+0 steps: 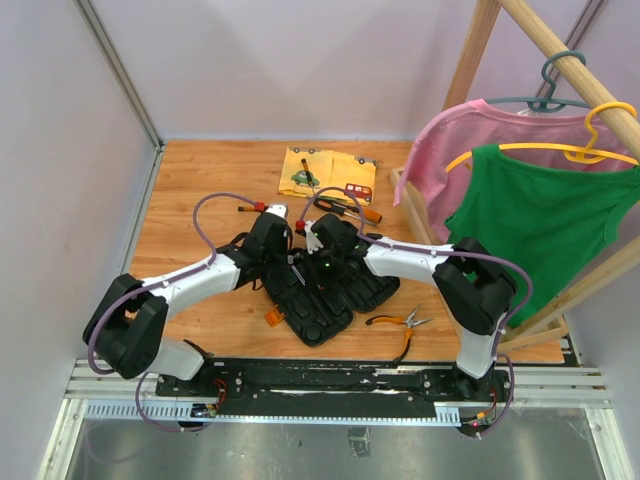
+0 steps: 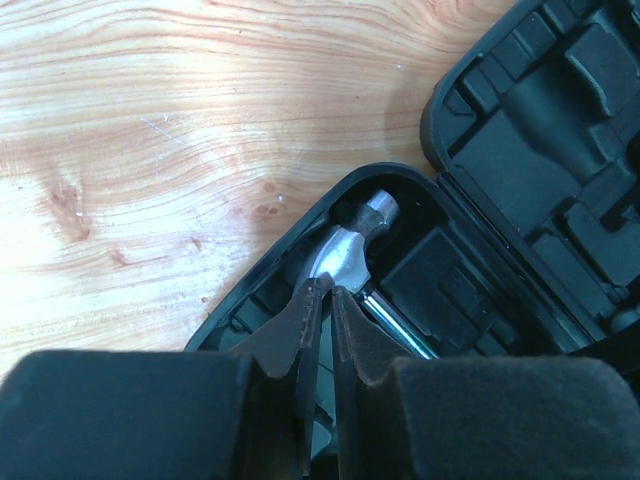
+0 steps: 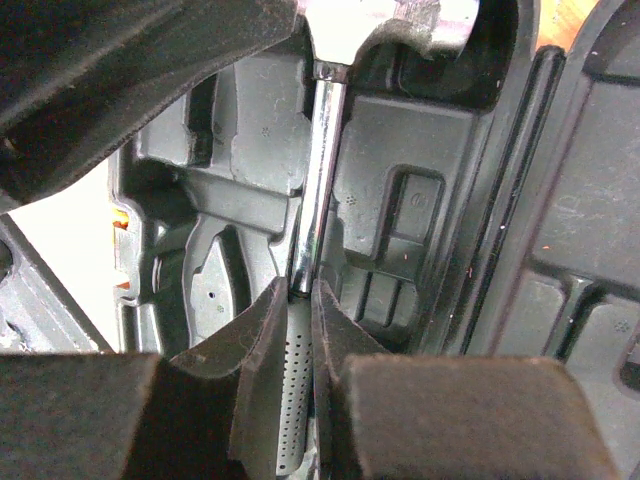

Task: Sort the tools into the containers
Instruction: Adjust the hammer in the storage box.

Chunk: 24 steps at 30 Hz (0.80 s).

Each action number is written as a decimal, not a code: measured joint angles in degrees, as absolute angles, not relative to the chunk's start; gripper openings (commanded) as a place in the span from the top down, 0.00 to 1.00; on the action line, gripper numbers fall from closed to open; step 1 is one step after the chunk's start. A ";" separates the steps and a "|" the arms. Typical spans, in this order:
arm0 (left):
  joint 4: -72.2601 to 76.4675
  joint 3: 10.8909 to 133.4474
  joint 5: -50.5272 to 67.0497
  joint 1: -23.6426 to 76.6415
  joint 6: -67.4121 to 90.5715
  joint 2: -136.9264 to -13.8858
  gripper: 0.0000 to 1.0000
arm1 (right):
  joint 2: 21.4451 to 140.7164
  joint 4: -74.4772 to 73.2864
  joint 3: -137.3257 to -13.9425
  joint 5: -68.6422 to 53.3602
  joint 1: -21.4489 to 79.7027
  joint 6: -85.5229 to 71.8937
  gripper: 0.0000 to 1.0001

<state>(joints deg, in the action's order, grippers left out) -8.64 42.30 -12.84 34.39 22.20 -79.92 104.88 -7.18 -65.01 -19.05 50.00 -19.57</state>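
Observation:
The black tool case (image 1: pixel 322 312) lies open in front of both arms. A steel claw hammer (image 2: pixel 352 247) rests in a moulded slot of the case (image 2: pixel 560 150). My left gripper (image 2: pixel 328 290) is closed on the hammer's head end. In the right wrist view the shiny shaft of the hammer (image 3: pixel 320 160) runs up the case (image 3: pixel 590 200), and my right gripper (image 3: pixel 303 292) is closed on its dotted handle. In the top view both grippers, left (image 1: pixel 292 258) and right (image 1: pixel 320 262), meet over the case. Orange-handled pliers (image 1: pixel 395 321) lie right of the case. Screwdrivers (image 1: pixel 352 207) lie behind it.
A yellow cloth printed with cars (image 1: pixel 325 172) lies at the back of the wooden table. A wooden clothes rack (image 1: pixel 470 60) with a pink shirt (image 1: pixel 450 150) and a green shirt (image 1: pixel 540 215) stands at the right. A thin orange and black tool lies back left.

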 measured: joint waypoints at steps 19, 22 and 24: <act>-3.99 41.60 -15.46 34.61 23.46 -83.90 0.87 | 105.19 -7.11 -65.04 -18.96 50.00 -20.67 0.93; -3.31 41.60 -15.55 34.61 23.68 -84.29 0.87 | 105.27 -7.14 -65.06 -18.92 50.00 -20.84 0.93; -3.09 41.58 -15.59 34.61 23.86 -84.38 0.88 | 105.32 -7.16 -65.08 -18.92 50.00 -20.91 0.93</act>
<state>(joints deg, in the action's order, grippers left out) -3.09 41.58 -15.59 34.61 23.86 -84.38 105.32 -7.16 -65.08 -18.92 50.00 -20.91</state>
